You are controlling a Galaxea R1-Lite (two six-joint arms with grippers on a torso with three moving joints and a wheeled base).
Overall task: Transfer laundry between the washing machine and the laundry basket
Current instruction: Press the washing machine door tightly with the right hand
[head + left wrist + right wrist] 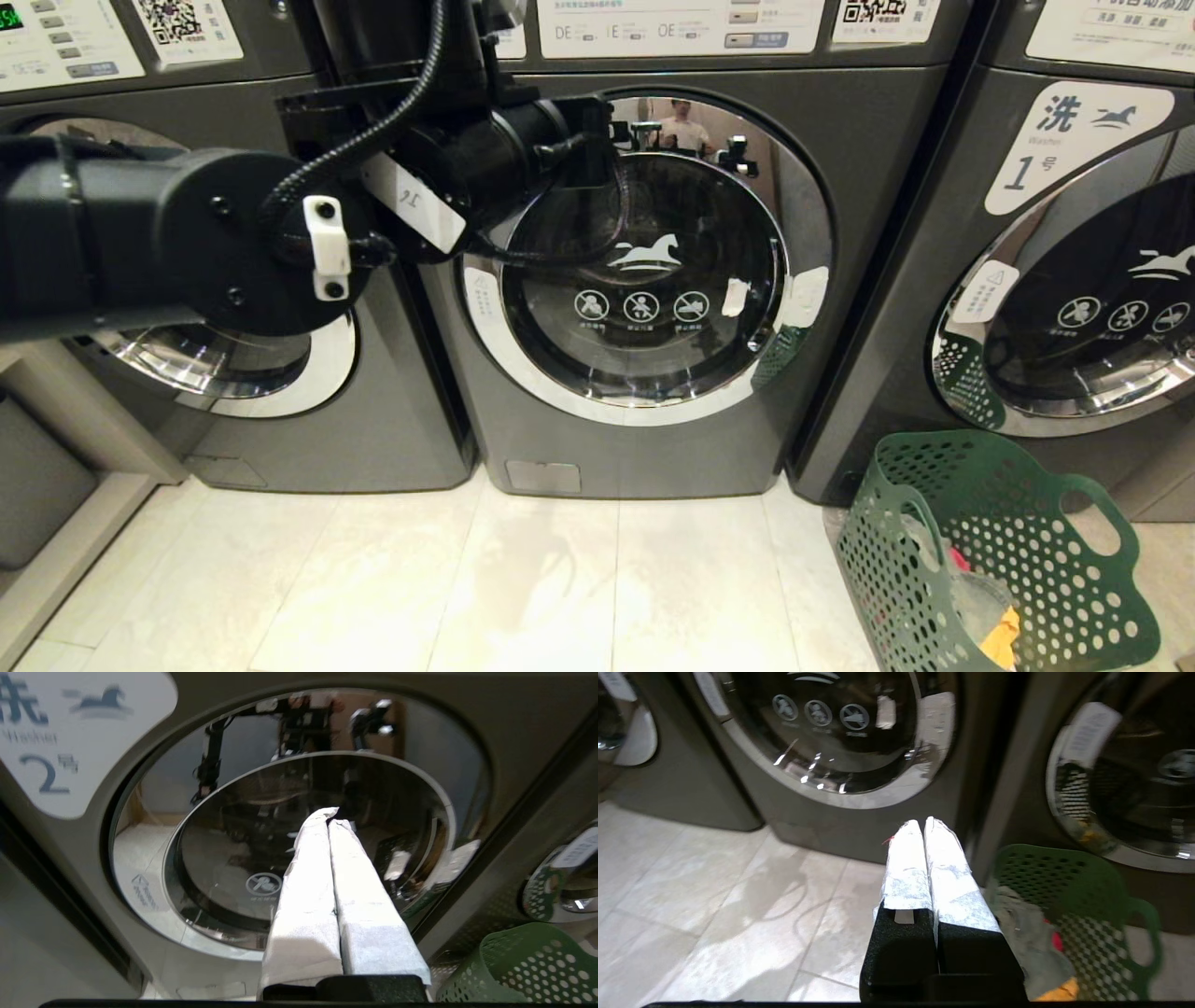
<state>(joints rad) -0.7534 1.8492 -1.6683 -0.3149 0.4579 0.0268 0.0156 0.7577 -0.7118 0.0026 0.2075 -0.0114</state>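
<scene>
Dark grey washing machine [644, 280] (chrome door ring); green perforated laundry basket [990, 551]; white-wrapped claws.

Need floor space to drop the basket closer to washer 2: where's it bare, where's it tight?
Bare tile runs in front of the washing machine, leftward from the laundry basket. Tight at the right: the basket sits against the machine labelled 1.

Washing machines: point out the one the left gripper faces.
The middle washing machine, labelled 2; the shut left gripper points at its closed door.
</scene>
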